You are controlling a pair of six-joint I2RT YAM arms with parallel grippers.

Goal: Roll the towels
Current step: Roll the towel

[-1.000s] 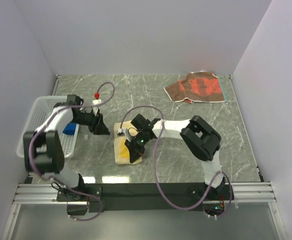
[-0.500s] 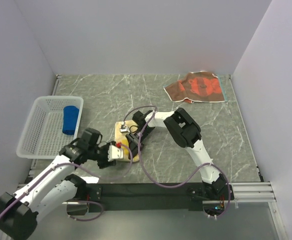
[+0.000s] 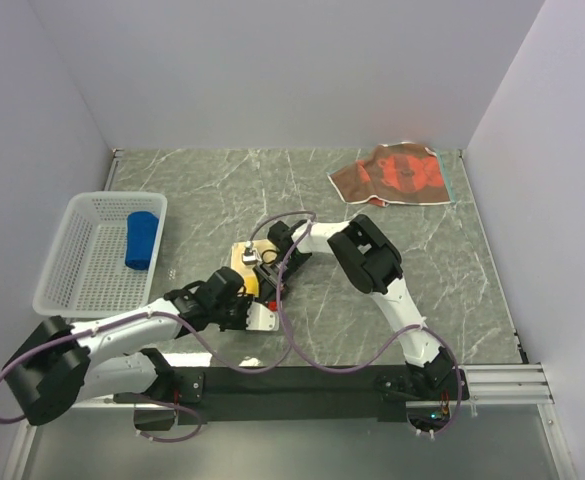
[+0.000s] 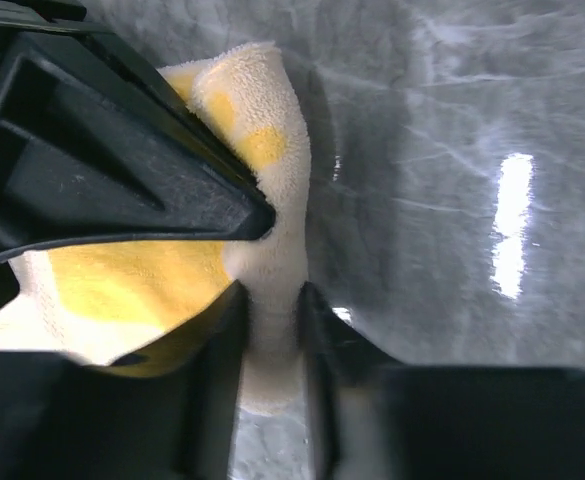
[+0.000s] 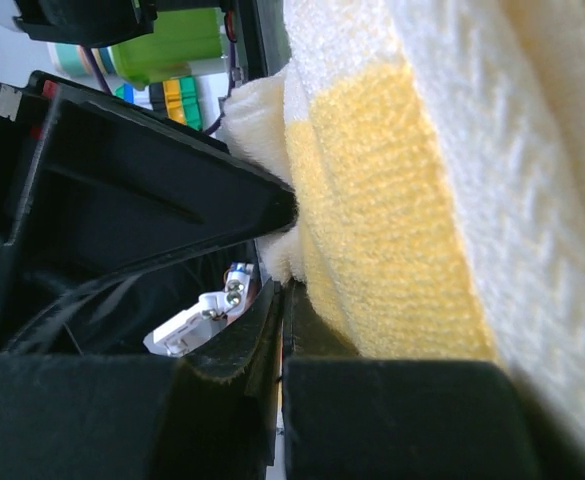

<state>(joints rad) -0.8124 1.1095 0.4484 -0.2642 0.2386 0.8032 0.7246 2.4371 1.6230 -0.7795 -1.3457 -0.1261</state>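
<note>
While the blue towel lies rolled in the white mesh basket, well off to the left of the left gripper, that gripper itself is hard to read from above. Its wrist and cabling cover most of what it touches. The left wrist view is clearer: its jaws stand partly closed, with a thick cream fold of the yellow towel filling the space between them. The upper finger presses into the pile. The lower finger is a dark blur along the bottom of that view, and its edge is cut off.

From overhead, the towel shows only as slivers of tan and yellow on either side of the two grippers. Its outline is hidden, so I cannot tell how far it is rolled.

Just beyond the left gripper, the right gripper bears on the same towel from the far side, its jaws closed. In the right wrist view a lip of cream pile sits right at the fingertips, and I cannot tell whether it is nipped or only pressed against. The towel's striped yellow and cream bulk fills everything to the right of the fingers. Behind them are a small white connector and some green and yellow shapes, too blurred to read.

Well away to the right of the right gripper, near the far edge of the marbled table, the brown-and-orange towel lies spread flat. Its print is too small to make out.
</note>
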